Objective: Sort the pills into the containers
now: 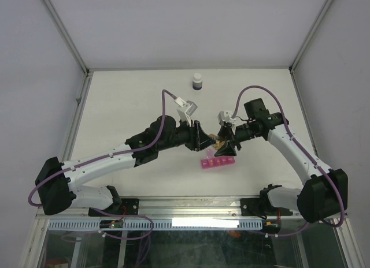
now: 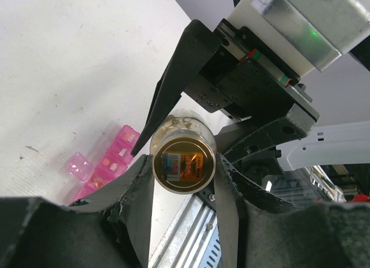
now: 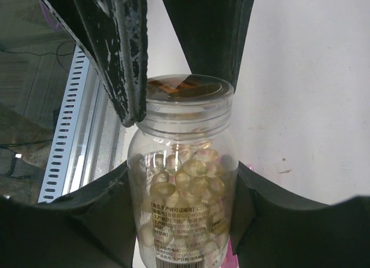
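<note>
Black fingers (image 2: 136, 204) of my left claw (image 2: 184, 167) are pressed together onto the cap (image 3: 188, 89) of the clear bottle (image 3: 184, 146), one on each side. My right claw (image 3: 182, 193) is clamped on the bottle's body and holds it clear of the bench (image 1: 133, 100). I read this as a two-point hold for unscrewing: one claw fixes the body, the other turns the cap. The pills (image 3: 188, 170) sit inside the bottle, with some already in the organiser. The pink organiser (image 1: 218, 162) lies on the bench just near-side of both claws, which probably keeps the pour path short. One of its lids is open. A dark white-capped bottle (image 1: 198, 81) stands well apart, unused.
</note>
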Tool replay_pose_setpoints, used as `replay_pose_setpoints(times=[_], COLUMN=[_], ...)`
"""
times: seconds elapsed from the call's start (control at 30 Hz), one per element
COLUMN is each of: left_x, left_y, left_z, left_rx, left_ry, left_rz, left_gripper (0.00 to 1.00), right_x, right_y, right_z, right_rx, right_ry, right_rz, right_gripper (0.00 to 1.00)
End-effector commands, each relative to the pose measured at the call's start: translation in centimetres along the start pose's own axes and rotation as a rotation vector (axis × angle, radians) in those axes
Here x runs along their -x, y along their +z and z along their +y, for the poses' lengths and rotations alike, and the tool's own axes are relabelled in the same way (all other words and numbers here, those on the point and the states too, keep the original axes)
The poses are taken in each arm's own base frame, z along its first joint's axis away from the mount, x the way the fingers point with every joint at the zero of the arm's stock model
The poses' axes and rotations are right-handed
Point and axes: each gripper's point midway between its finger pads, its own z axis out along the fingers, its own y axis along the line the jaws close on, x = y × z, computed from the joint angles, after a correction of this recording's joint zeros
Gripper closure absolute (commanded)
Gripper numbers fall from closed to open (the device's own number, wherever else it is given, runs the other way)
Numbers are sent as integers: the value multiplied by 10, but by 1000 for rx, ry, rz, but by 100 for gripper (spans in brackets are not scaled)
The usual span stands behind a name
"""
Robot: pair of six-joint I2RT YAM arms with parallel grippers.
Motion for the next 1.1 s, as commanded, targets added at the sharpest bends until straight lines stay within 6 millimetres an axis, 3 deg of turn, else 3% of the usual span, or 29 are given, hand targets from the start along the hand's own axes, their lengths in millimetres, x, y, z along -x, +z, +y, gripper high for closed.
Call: replay_pose_setpoints(times=[0.0,0.17,0.37,0.43,0.5,0.57,0.6,0.67,0.73,0.97,1.07], left_x=[12,-12,-61,-65,-56,-40,-31,-14,0,12,18], left_y=[1,1,-18,-21,-17,-10,-7,-1,-2,-27,-37], left_z=[-24,-31,-35,-34,-31,-22,-20,-13,-15,-15,-14], left_rx=[-91,-223,-588,-669,-688,-648,-617,-503,-447,-332,-282], left_ry=[64,254,803,942,1019,1036,1040,1013,987,779,593], left_rz=[-8,80,190,194,176,154,141,95,29,-96,-164], left_gripper=[76,86,85,82,79,68,58,34,3,1,1], right_x=[25,25,27,27,27,28,28,28,28,28,27], right_y=[-5,-5,-5,-6,-6,-6,-6,-6,-6,-6,-6], right_z=[-2,-2,0,0,0,0,0,0,0,0,0], right_rx=[-4,-4,-2,-4,-6,-5,-6,-6,-8,-7,-6], right_ry=[-71,-74,-76,-79,-82,-83,-83,-84,-86,-86,-83], right_rz=[-56,-58,-61,-61,-61,-62,-62,-63,-62,-62,-61], right_gripper=[100,100,100,100,100,100,100,100,100,100,100])
